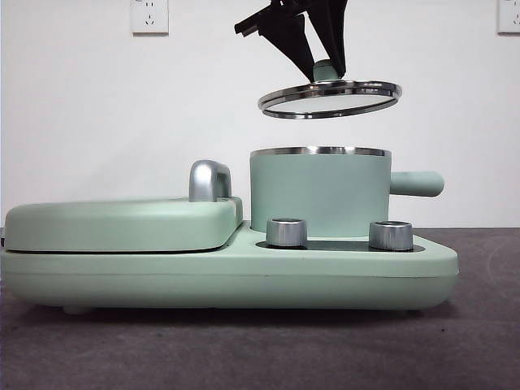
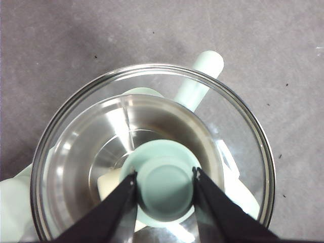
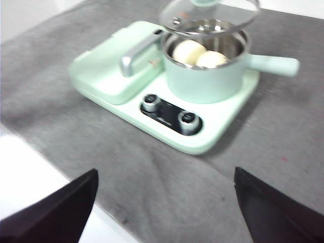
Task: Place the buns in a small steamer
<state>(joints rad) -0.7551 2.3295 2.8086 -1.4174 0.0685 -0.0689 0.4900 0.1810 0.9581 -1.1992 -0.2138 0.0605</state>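
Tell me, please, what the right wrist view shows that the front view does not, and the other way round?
Only the right wrist view shows the two buns lying inside the small steamer, plus the right gripper, open and far back from the appliance. Only the front view shows the left gripper clamped on the lid's green knob, and the wall sockets. Both show the lid held above the steamer, its side handle, the griddle cover and the two dials.

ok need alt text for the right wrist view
Two cream buns sit inside a mint-green steamer pot on a matching cooker base, with a glass lid held above. The right gripper hangs back, jaws open, over grey cloth.
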